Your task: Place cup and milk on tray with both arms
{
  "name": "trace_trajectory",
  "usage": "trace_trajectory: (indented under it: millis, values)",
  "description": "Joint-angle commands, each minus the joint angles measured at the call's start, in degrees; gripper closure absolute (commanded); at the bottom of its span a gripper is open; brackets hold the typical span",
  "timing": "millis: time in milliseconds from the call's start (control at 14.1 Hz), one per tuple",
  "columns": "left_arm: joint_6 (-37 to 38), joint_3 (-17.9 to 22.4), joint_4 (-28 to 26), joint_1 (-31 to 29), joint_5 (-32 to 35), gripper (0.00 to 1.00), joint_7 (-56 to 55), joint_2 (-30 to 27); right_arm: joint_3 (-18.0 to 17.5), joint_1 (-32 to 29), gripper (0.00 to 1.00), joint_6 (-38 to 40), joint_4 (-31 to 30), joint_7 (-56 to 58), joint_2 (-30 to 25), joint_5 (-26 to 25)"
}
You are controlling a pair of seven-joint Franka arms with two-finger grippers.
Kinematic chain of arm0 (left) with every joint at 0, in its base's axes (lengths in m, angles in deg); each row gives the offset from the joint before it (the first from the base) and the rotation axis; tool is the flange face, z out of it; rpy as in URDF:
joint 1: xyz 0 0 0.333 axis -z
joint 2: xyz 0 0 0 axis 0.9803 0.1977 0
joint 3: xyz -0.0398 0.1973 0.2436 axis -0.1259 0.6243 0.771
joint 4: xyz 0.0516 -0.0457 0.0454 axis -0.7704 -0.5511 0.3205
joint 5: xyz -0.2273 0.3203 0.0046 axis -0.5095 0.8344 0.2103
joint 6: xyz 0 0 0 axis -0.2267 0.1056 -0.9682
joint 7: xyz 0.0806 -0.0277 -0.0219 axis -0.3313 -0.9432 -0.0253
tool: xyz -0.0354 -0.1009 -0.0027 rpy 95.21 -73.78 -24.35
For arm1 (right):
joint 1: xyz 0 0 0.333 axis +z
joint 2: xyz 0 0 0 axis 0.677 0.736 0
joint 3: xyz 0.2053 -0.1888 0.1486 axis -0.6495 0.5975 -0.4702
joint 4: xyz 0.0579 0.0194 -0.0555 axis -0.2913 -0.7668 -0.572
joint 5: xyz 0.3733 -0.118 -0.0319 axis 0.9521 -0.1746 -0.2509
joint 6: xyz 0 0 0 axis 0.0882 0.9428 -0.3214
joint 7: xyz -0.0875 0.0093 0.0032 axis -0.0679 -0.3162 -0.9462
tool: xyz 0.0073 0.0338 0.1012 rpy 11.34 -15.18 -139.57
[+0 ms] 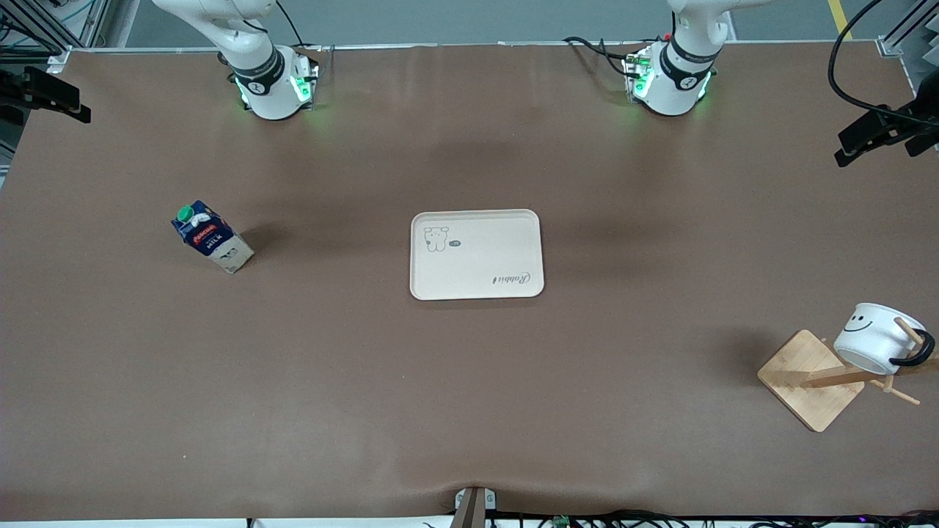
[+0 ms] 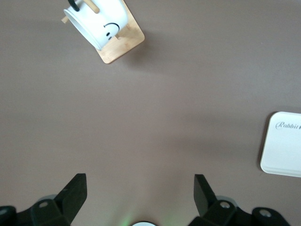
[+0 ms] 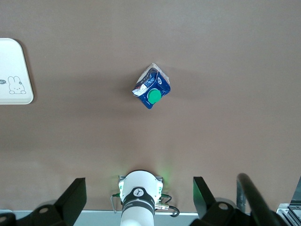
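The cream tray (image 1: 477, 257) lies flat in the middle of the table, with nothing on it. The blue milk (image 1: 209, 238) stands upright toward the right arm's end. In the right wrist view the milk (image 3: 153, 89) shows its green cap and the tray (image 3: 11, 70) shows two corners. The white smiley cup (image 1: 873, 337) hangs on a peg of a wooden rack toward the left arm's end, nearer the front camera than the tray. My left gripper (image 2: 139, 181) is open, high over bare table, far from the cup (image 2: 96, 23). My right gripper (image 3: 139, 183) is open, high at the table's end on the milk's side.
The square wooden rack base (image 1: 807, 381) sits under the cup near the table's corner. My black grippers hang at both table ends. The arm bases (image 1: 275, 81) glow green along the table's edge farthest from the front camera, with cables beside them.
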Motion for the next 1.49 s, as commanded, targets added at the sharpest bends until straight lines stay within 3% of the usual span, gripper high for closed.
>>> trace_trajectory:
  millis: [0,213,854,1423]
  values:
    - [-1.79,-0.13,0.4,-1.26,0.18,0.0,-0.77,0.5,-0.7,-1.12,0.0,0.4,1.23,0.35,0.75,0.18]
    - [-3.89,-0.13,-0.57,-2.31,0.27,0.0,-2.78,0.41,-0.7,-1.04,0.0,0.49,1.14,0.27,0.75,0.18]
    - [-18.66,-0.3,-11.99,-7.06,-0.26,0.0,-6.04,-2.23,-0.7,-1.21,0.0,1.63,0.88,0.44,1.37,0.0]
    - [-28.23,-0.3,-18.32,-9.96,-4.91,0.0,-11.05,-4.6,-0.7,-1.3,0.0,1.8,0.96,0.18,1.46,0.09]
